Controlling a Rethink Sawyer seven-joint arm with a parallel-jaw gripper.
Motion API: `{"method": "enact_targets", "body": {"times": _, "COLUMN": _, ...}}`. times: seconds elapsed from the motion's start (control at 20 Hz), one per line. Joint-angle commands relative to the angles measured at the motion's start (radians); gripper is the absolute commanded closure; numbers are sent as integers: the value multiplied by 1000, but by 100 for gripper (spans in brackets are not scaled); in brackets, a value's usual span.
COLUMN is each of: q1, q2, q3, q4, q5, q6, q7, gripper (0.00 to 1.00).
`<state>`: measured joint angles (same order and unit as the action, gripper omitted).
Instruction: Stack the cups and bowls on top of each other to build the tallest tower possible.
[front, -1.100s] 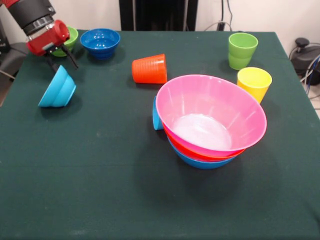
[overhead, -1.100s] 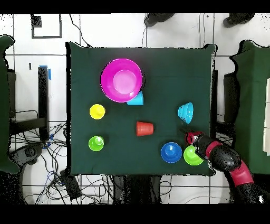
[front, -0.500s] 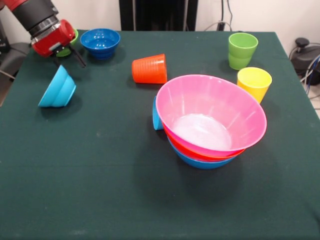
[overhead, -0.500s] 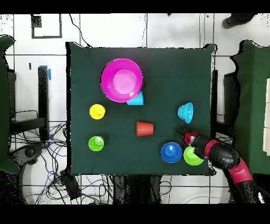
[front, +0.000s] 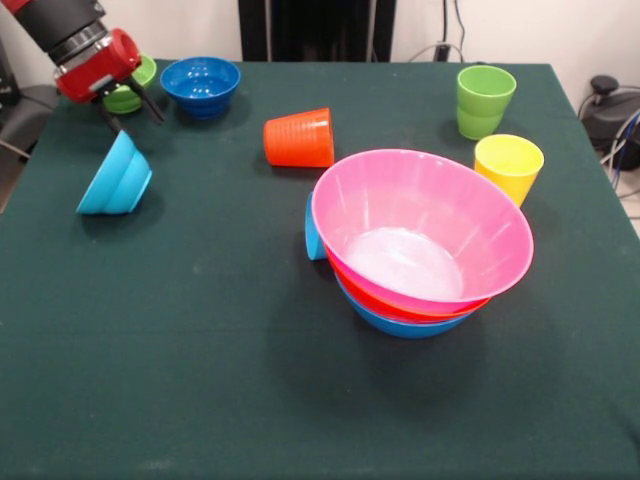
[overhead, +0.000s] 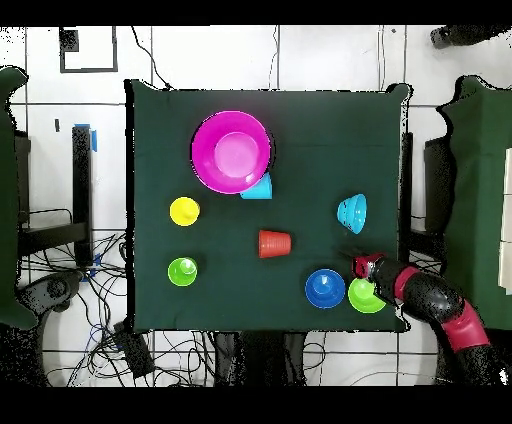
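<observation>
a dark green table (front: 200, 380) carries scattered plastic cups and bowls. the tower (front: 420, 245) stands near the middle of the table, toward its right edge in the front view: three large bowls nested, blue lowest, orange between, a wide pink bowl (front: 425, 225) on top, mouth tilted up and toward the near edge. a light blue cup (front: 314, 230) lies on its side touching the tower's left flank.

by the look of it the task is partly done: only these three bowls are stacked, and nothing sits inside the pink one.

an orange cup (front: 299, 138) lies on its side, long axis along the far edge, mouth pointing right. a green cup (front: 484, 101) and a yellow cup (front: 508, 166) stand upright near the right edge. a dark blue bowl (front: 201, 85) and a green bowl (front: 130, 88) sit upright by the far left corner. a light blue bowl (front: 115, 178) lies tipped on its side near the left edge.

the red gripper (front: 125, 108) hovers just behind the light blue bowl, beside the green one, its two dark fingers apart and holding nothing.
</observation>
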<state>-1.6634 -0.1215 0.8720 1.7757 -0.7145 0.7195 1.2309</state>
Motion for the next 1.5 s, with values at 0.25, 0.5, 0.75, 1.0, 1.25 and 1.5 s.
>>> {"method": "enact_targets", "body": {"times": 0.25, "q1": 79, "q2": -5, "q3": 21, "q4": -164, "q5": -6, "q6": 144, "q7": -311, "gripper": 0}}
{"method": "enact_targets", "body": {"times": 0.5, "q1": 83, "q2": 34, "q3": 50, "q4": -231, "q5": 1, "q6": 195, "q7": -408, "gripper": 0}}
{"method": "enact_targets", "body": {"times": 0.75, "q1": 84, "q2": 59, "q3": 58, "q4": -272, "q5": 0, "q6": 212, "q7": -434, "gripper": 0}}
{"method": "enact_targets", "body": {"times": 1.0, "q1": 84, "q2": 72, "q3": 60, "q4": -293, "q5": 3, "q6": 221, "q7": -432, "gripper": 0}}
{"method": "enact_targets", "body": {"times": 1.25, "q1": 78, "q2": 84, "q3": 67, "q4": -280, "q5": -2, "q6": 163, "q7": -397, "gripper": 0}}
{"method": "enact_targets", "body": {"times": 1.5, "q1": 83, "q2": 84, "q3": 68, "q4": -260, "q5": -14, "q6": 116, "q7": -343, "gripper": 0}}
